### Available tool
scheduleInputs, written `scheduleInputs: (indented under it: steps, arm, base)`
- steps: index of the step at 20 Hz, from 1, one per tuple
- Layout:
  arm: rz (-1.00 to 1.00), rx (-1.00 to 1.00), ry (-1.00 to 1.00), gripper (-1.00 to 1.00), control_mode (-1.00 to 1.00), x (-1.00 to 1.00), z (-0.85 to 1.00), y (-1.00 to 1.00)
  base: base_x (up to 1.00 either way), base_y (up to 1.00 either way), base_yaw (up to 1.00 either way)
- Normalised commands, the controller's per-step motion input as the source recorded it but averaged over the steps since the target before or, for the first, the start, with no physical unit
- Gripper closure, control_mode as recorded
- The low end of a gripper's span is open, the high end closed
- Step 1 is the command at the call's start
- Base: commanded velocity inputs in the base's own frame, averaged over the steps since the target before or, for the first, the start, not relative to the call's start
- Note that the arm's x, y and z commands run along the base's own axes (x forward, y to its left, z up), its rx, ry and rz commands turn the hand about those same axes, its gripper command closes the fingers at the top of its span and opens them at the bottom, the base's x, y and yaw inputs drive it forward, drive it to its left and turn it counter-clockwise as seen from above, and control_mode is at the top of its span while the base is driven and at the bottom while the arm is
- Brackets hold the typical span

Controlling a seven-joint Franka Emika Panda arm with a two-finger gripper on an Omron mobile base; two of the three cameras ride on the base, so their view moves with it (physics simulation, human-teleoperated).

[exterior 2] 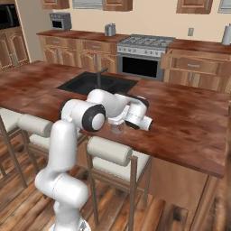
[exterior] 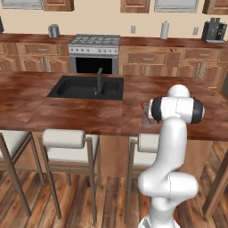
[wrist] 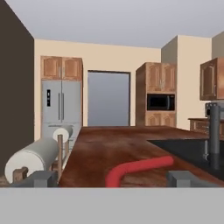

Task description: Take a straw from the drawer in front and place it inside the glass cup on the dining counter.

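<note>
The claw (wrist: 112, 177) is seen in the hand view with its fingers (wrist: 41, 178) set wide apart; the straw (wrist: 131, 169) lies between them, and whether it is gripped cannot be told. The cup (exterior 2: 117, 126) stands on the bench (exterior 2: 189, 113) just below the hand, close to the near edge; its contents cannot be told. Ahead of the claw the bench top runs bare to its far end. The sink (wrist: 192, 151) and faucet (wrist: 214, 135) are seen to one side, stools (wrist: 33, 159) to the other.
</note>
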Motion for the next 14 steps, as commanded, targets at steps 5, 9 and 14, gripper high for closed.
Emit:
scheduleInputs:
  steps: [5,9,14]
  arm:
    - [0.0,0.0,0.0,-1.0,-1.0,-0.02,0.34,-0.1]
    - [0.0,0.0,0.0,-1.0,-1.0,-0.09,0.63,-0.12]
    - [-0.04,0.0,0.0,-1.0,-1.0,-0.38,0.63,-0.17]
  base:
    - [0.0,0.0,0.0]
    - [0.0,0.0,0.0]
    - [0.0,0.0,0.0]
